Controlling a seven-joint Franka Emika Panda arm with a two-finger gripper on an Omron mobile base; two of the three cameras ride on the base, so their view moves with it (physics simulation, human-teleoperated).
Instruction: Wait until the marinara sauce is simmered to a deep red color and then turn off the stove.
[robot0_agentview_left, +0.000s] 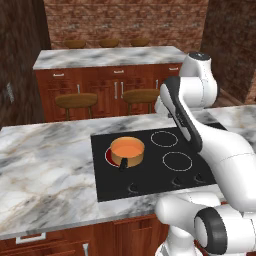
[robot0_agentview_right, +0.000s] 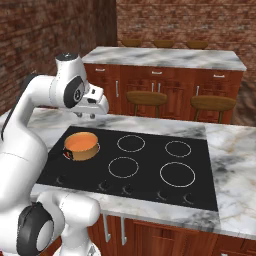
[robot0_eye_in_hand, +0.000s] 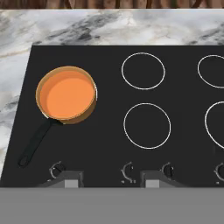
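The marinara sauce is a smooth orange disc in a small tan pot with a short dark handle. The pot stands on the lone left burner of the black stove; a red glow shows under it. My gripper hangs high above the cooktop, to the right of the pot, looking down on it. Its fingertips stand apart with nothing between them. Small dark knobs line the stove's near edge.
Grey-veined marble counter surrounds the stove. Four other ring burners carry nothing. Behind stand two wooden stools and a second marble island with red-brown cabinets, brick walls beyond.
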